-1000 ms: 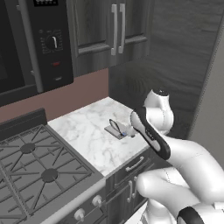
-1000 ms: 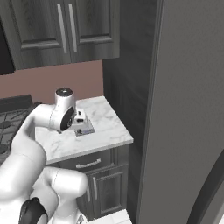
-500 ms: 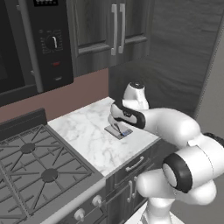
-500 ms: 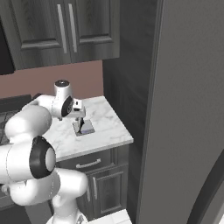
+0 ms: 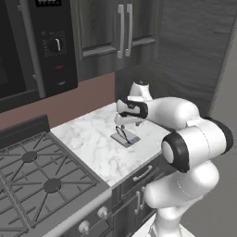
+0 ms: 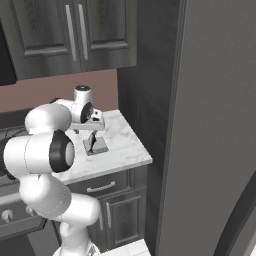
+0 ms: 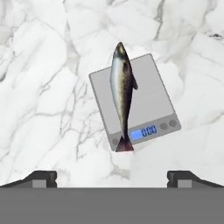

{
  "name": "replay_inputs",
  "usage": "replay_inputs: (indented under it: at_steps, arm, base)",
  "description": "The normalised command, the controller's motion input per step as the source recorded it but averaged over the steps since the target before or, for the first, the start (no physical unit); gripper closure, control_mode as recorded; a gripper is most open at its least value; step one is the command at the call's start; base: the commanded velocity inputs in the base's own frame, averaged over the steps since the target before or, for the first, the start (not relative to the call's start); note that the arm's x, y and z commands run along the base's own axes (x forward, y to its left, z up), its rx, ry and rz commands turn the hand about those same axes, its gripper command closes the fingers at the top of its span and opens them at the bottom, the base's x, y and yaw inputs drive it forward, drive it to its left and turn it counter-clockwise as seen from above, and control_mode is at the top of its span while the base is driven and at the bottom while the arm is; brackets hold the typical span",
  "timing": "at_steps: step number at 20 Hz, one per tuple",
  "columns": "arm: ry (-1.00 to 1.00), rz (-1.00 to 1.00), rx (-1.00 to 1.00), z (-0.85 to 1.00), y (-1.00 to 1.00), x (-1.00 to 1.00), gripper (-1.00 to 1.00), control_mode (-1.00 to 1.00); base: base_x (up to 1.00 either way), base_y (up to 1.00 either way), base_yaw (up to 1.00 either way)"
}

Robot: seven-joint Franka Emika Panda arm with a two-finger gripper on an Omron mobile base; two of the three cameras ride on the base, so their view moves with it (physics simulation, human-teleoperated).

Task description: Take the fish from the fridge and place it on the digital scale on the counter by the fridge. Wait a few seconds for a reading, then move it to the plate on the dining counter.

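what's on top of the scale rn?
The fish lies lengthwise on the digital scale, head past one edge, tail over the display edge. The platform strip beneath it is covered.

fish [image 6: 92, 141] | tiny in right base view | scale [image 7: 148, 94] digits maybe illegible

showing blue digits on the digital scale [image 7: 144, 117] display, seemingly "000". reading nothing sharper. blurring into illegibility on the microwave panel [image 5: 54, 44].
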Motion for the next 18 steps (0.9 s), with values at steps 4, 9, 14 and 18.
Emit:
replay_inputs:
  at_steps: [4,9,14,18]
  arm:
    - [0.06,0.00,0.00,-0.54,-0.05,0.22,-1.00,-1.00]
    - [0.05,0.00,0.00,-0.51,0.01,0.28,-1.00,-1.00]
    - [0.06,0.00,0.00,-0.23,0.03,0.54,-1.00,-1.00]
    - [0.05,0.00,0.00,-0.06,0.07,0.44,-1.00,-1.00]
  base:
    - [0.00,0.00,0.00]
    - [0.00,0.00,0.00]
    - [0.00,0.00,0.00]
    - [0.00,0.00,0.00]
